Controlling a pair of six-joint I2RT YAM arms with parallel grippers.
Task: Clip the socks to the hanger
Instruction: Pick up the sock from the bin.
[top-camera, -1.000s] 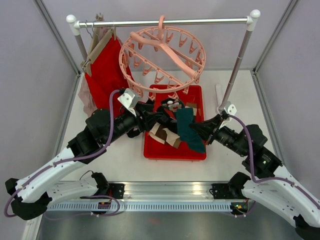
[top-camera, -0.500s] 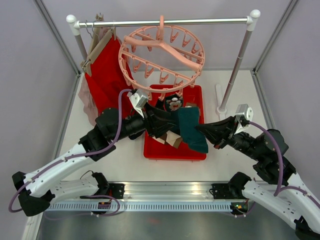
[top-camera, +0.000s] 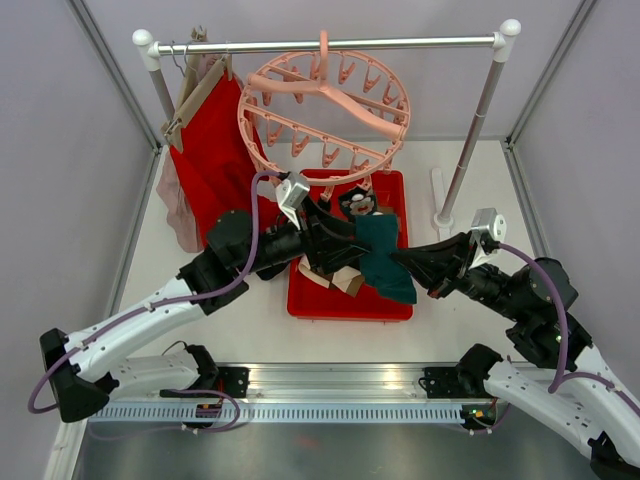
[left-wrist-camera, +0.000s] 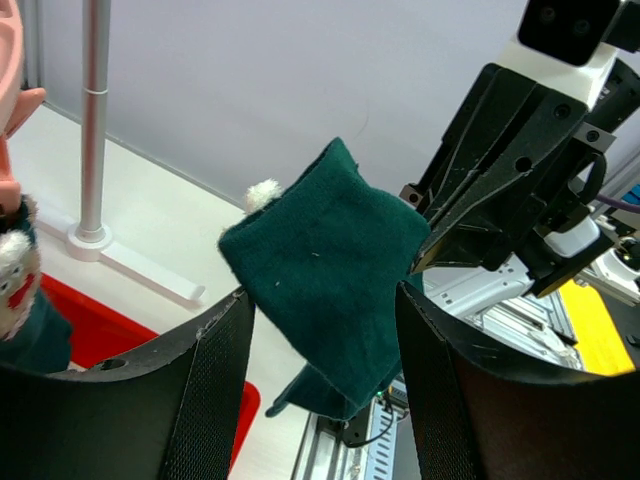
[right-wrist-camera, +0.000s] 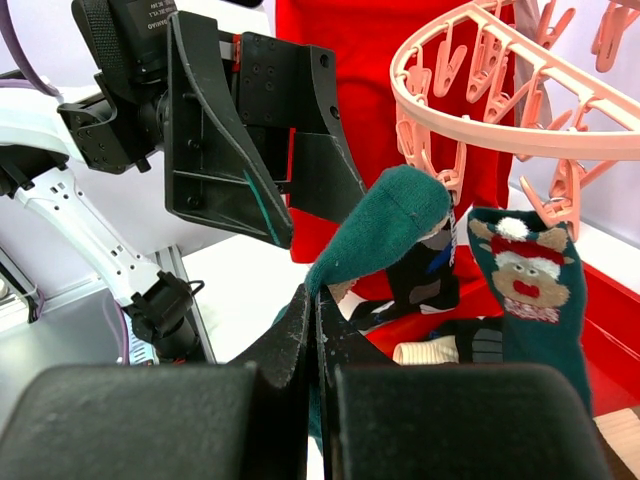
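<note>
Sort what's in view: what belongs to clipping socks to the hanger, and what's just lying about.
Job: teal sock held in the right fingers; reindeer sock hanging from a peg; beige socks in the red tray; pink ring hanger.
Lying about: red garment; clothes rail.

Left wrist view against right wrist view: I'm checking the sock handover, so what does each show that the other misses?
Only the left wrist view shows the rail post on its foot. Only the right wrist view shows most of the hanger ring with its pegs, the red cloth behind it and a black sock. Both show the plain teal sock pinched in the shut right gripper, the open left gripper, the red tray, and a figure-patterned sock, though the left wrist view catches only its edge.
</note>
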